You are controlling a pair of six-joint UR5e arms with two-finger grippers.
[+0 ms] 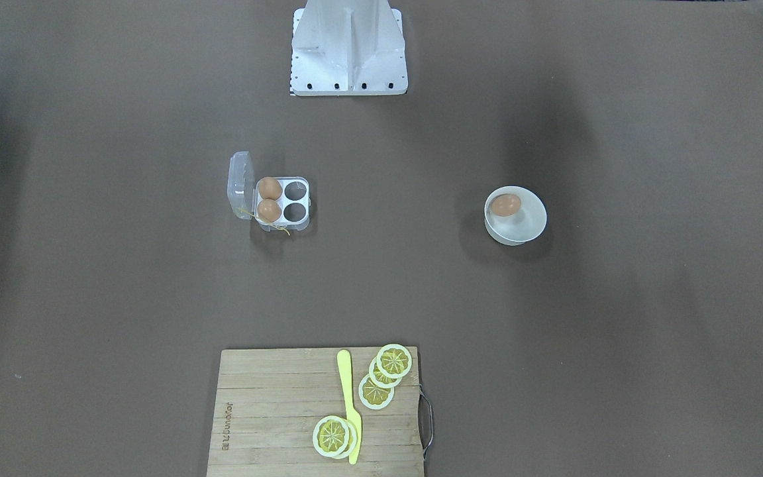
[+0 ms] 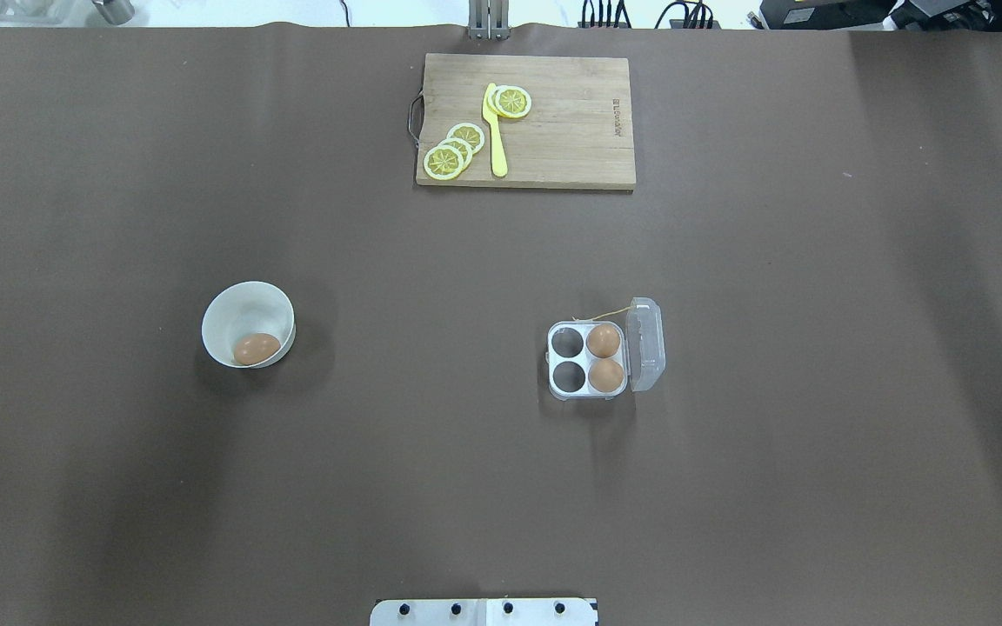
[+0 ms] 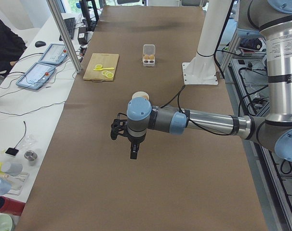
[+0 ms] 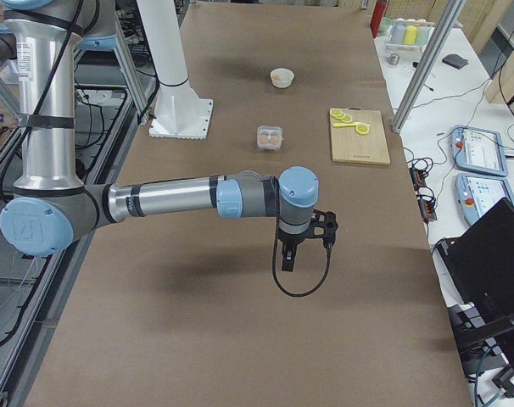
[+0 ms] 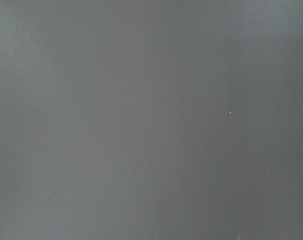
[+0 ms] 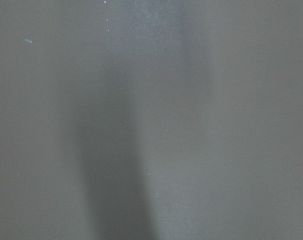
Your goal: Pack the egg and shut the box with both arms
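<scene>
One brown egg lies in a round white bowl on the left side of the table; it also shows in the front view. The clear box stands open right of centre, its lid raised on the right side. Two eggs fill the cells next to the lid, and the two other cells are empty. A thin yellow string trails from it. My left gripper and right gripper hang above bare table and show only in the side views, so I cannot tell their state. Both wrist views show only bare table.
A wooden cutting board with lemon slices and a yellow knife lies at the far edge. The white base stand is at the robot's side. Operators' tablets lie on a side table.
</scene>
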